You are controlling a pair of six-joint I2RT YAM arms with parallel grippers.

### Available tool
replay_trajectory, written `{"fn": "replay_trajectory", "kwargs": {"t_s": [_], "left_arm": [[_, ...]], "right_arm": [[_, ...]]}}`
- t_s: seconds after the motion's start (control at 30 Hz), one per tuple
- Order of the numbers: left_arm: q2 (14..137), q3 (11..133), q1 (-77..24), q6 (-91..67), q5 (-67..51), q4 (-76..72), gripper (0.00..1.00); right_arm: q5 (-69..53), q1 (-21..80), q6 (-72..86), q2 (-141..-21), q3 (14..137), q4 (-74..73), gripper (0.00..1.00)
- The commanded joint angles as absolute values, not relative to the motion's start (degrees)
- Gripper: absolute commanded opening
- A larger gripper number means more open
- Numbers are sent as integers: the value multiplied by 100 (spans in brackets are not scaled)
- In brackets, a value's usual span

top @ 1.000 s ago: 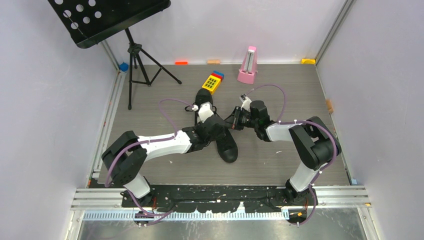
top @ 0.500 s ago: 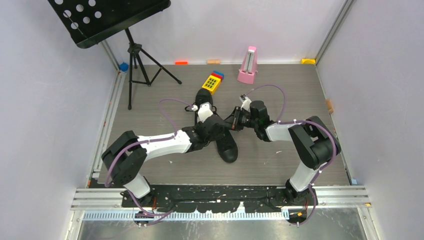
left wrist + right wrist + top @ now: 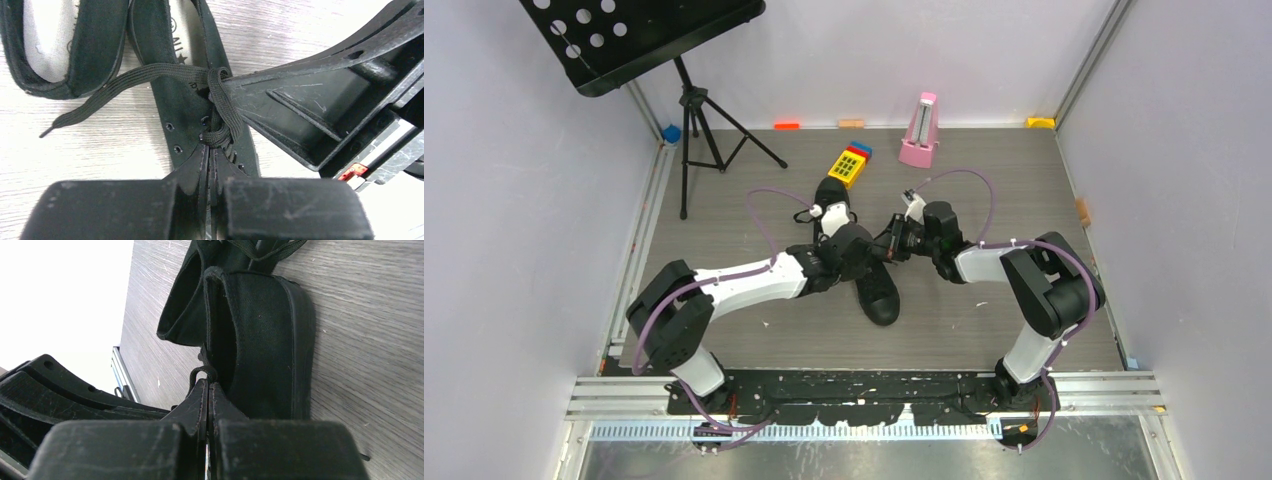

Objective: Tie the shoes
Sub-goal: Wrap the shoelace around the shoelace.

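Observation:
Two black shoes lie mid-table: one [image 3: 881, 297] with its toe toward me, the other [image 3: 832, 190] behind the left arm. My left gripper [image 3: 870, 253] and right gripper [image 3: 888, 246] meet over the near shoe's laces. In the left wrist view my left gripper [image 3: 212, 150] is shut on the black lace [image 3: 222, 107] at its crossing over the eyelets. One lace end [image 3: 115, 87] trails left past the other shoe's grey insole [image 3: 47, 40]. In the right wrist view my right gripper [image 3: 207, 385] is shut on a small lace loop [image 3: 200, 372] beside the shoe's heel [image 3: 260, 330].
A yellow keypad toy [image 3: 848, 165] lies just behind the shoes. A pink metronome [image 3: 919, 130] stands at the back. A black music stand [image 3: 686, 110] stands at the back left. Small coloured blocks line the back wall.
My left wrist has turned slightly and its purple cable has swung with it. The right arm and shoes have hardly moved.

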State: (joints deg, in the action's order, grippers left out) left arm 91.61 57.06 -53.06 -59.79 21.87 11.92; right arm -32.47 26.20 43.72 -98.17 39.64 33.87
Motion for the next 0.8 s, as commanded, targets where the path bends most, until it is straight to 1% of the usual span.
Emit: {"fn": "replay_trajectory", "kwargs": {"t_s": [0.0,0.17,0.33,0.6,0.77], "left_arm": [[8848,5962,-5240,-5342,1855,1786,0],[8839,5983,-5067,-4865,1478,1929,0],[8742,5867,-5013,-4439,1404,1782,0],[8833,5756,-4948,-3890,753,1397,0],[8877,5655,-4948,-3831,841,1226,0]], "right_arm": [[-3261,2641,4307,-9726,3949,3574,0],[-3246,2643,4277,-9517,3854,3503,0],[-3080,2638,4182,-9351,3764,3353,0],[-3067,2628,4190,-9345,3725,3317,0],[-3050,2628,4236,-9279,3661,3372,2]]}}
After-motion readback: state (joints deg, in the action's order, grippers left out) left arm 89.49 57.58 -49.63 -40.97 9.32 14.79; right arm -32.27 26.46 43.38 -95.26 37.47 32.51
